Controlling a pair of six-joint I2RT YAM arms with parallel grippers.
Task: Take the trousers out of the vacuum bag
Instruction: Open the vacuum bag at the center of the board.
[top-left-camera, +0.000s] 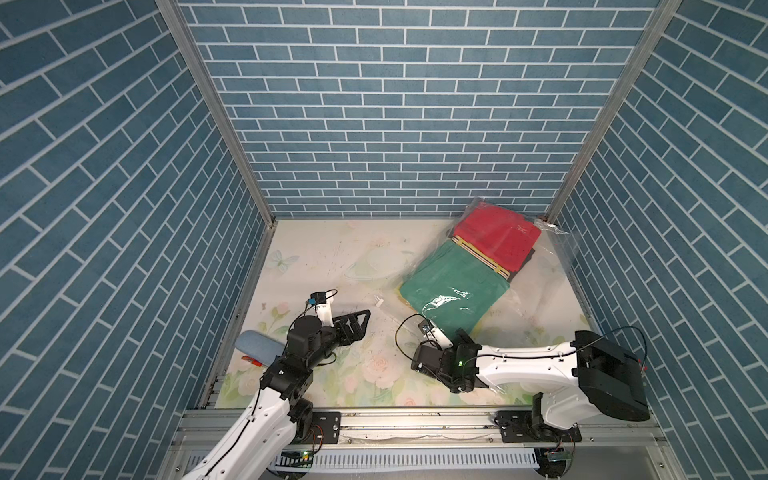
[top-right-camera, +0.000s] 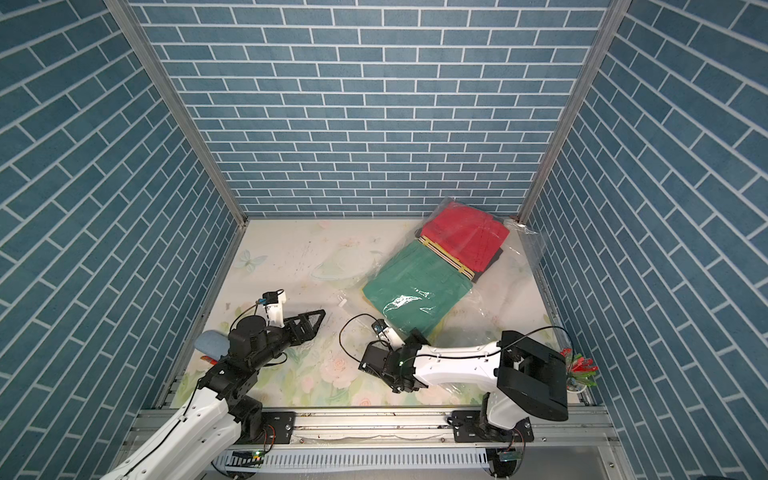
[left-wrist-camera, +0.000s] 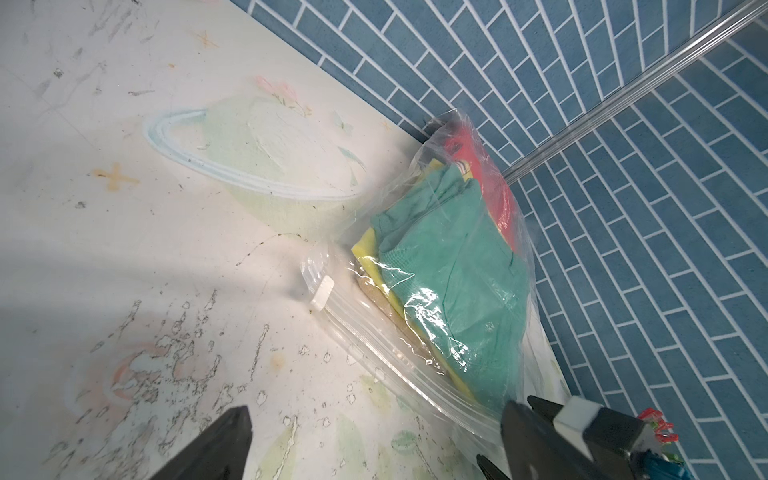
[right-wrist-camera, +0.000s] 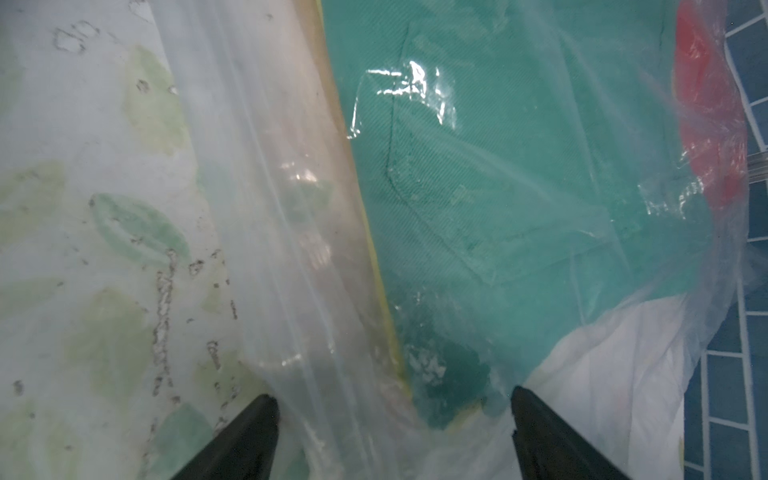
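the table (top-left-camera: 332, 257) carries the vacuum bag (top-left-camera: 544, 274) in its far right corner, one end against the back wall. the trousers (top-left-camera: 453, 286) are all inside it, green pair on top, red behind. you're at the opening step: your right gripper (right-wrist-camera: 390, 432) sits at the bag's near edge, jaws spread either side of plastic and a green corner, pinching nothing yet. your left gripper (top-left-camera: 359, 322) waits spread wide near the left edge. next you need to close on the plastic alone.

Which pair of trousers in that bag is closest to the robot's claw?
The green trousers, nearest the right gripper; the red trousers lie behind them near the back wall.
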